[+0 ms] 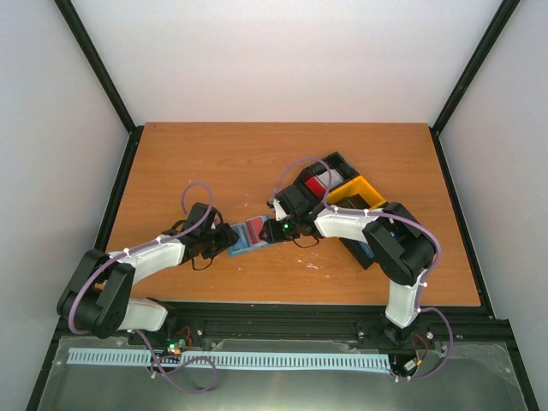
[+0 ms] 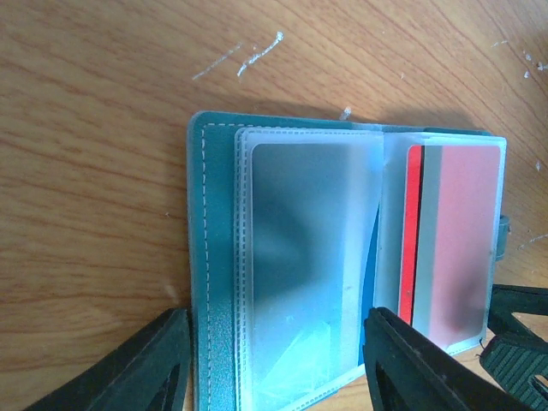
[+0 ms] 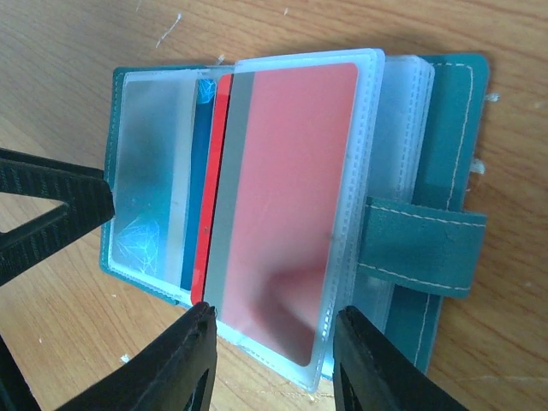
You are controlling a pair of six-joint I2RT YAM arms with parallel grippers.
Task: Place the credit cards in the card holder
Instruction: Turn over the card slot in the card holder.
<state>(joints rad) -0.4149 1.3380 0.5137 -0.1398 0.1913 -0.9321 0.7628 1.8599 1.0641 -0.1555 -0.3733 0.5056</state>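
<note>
The blue-grey card holder (image 1: 248,237) lies open on the table between my two grippers. In the right wrist view a red credit card (image 3: 282,197) sits inside a clear pocket of the card holder (image 3: 445,111), with a bright red strip bare along the pocket's inner edge; the snap tab (image 3: 419,244) points right. My right gripper (image 3: 274,360) is open, its fingers either side of that pocket's near end. In the left wrist view my left gripper (image 2: 274,368) is open over the holder's other half (image 2: 214,257), which has empty clear pockets; the red card (image 2: 454,240) shows at right.
A black-and-yellow tray (image 1: 353,190) stands behind the right arm, with another red card (image 1: 315,184) in one compartment. The right gripper's finger (image 2: 518,351) shows close by in the left wrist view. The left gripper's finger (image 3: 51,205) reaches in from the left in the right wrist view.
</note>
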